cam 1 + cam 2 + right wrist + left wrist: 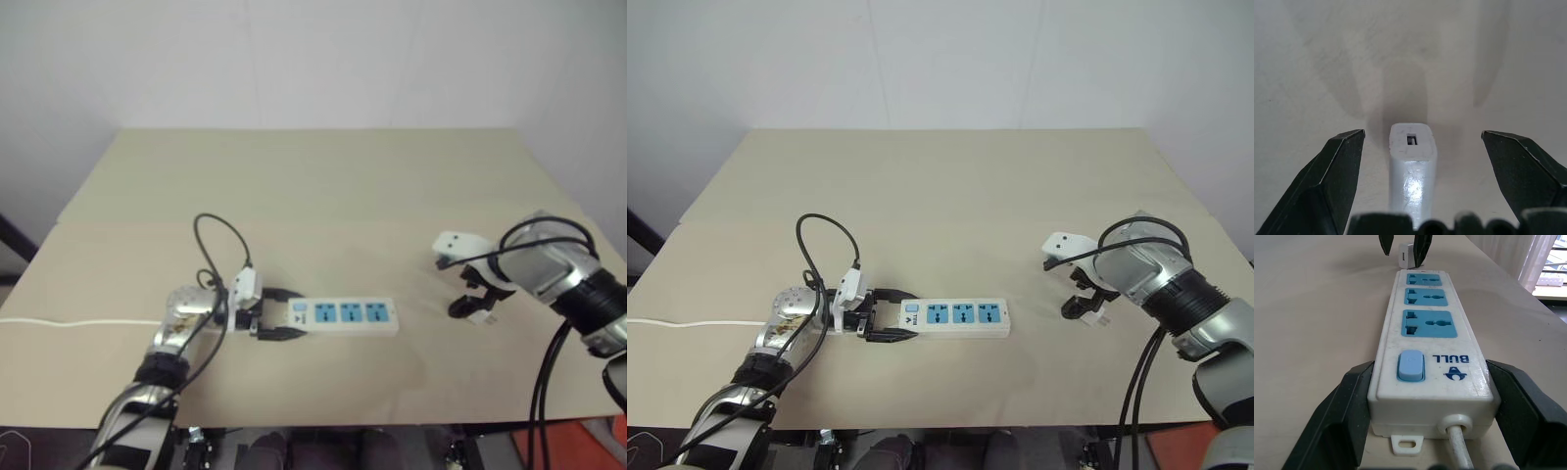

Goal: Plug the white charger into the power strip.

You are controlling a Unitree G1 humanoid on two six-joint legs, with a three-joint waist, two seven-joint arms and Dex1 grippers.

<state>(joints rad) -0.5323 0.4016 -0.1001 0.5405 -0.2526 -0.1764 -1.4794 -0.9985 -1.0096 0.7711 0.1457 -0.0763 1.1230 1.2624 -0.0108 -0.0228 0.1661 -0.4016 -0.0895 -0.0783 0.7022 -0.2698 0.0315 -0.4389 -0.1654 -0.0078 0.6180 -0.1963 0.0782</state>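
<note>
Item 1, power strip: long white bar w/ three blue sockets, laid flat on tan tabletop, near the centre. Switch end is directed toward the left arm; thin white cord is run off toward the tabletop's left edge.

Item 2, left pincer: closed about the strip's switch end, one black finger pressed to each long side, as seen in left wrist view. Strip is pinched and kept flat on tabletop.

Item 3, white charger: small boxy adapter, found on tabletop well to the right of the strip, apart from it. A small slot is shown on its end face in right wrist view. Prongs cannot be made out.

Item 4, right pincer: pointed steeply down over the charger, fingers spread wide. Charger is straddled, w/ clear gap left on both sides; no contact is seen, nothing held.
</note>
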